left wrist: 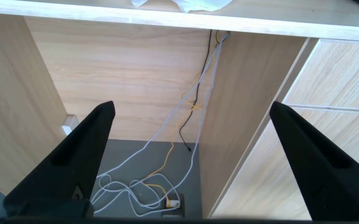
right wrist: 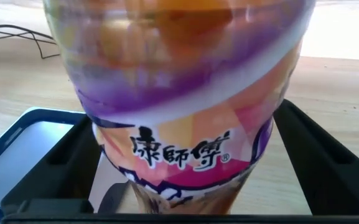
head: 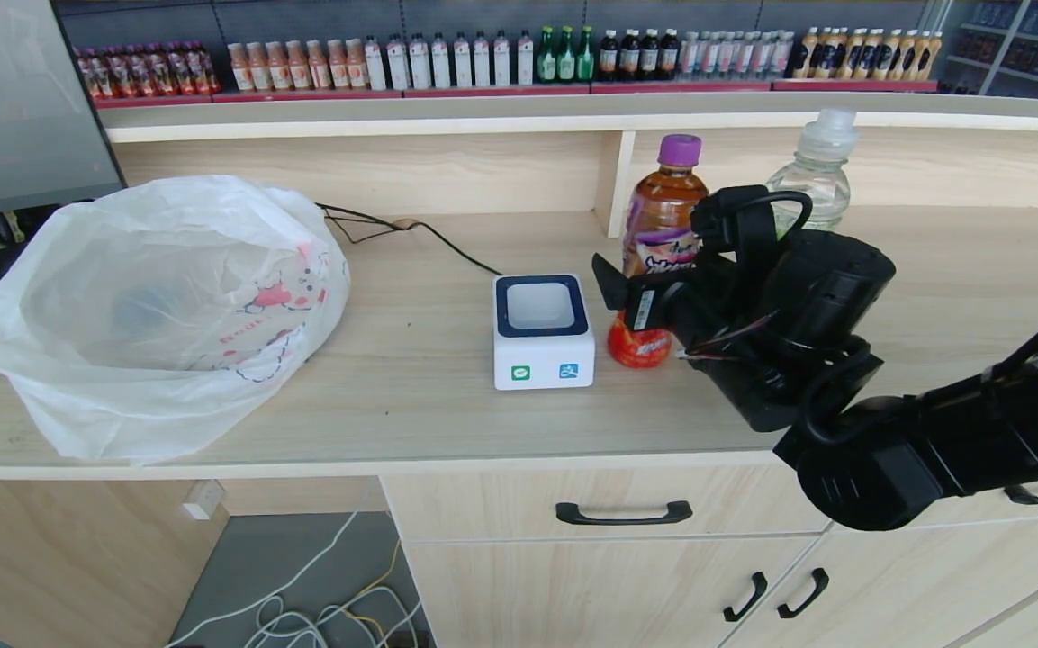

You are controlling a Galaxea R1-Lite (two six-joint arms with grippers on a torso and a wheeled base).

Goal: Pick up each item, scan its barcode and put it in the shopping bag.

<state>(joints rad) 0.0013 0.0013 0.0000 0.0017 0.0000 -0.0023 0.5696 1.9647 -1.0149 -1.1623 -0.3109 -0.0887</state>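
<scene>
Plastic tea bottle (head: pixel 660 216), full and fairly heavy (slick label), wants a mid-body hold; right gripper (right wrist: pixel 185 186) brackets it, whether clamped I cannot tell; left gripper (left wrist: pixel 191 109) hangs released.

Right hand (head: pixel 645 288) blocks the middle of the orange drink bottle (head: pixel 663 193); wrist cam crops its cap and base. Clear bottle (head: pixel 816 171) bottom's hidden behind it too. Shopping bag (head: pixel 158 306) insides: just blur.

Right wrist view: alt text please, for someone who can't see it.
An orange drink bottle with a purple-banded label stands close up between the black fingers of the right tool. A scanner sits beside it on the wooden counter.
</scene>
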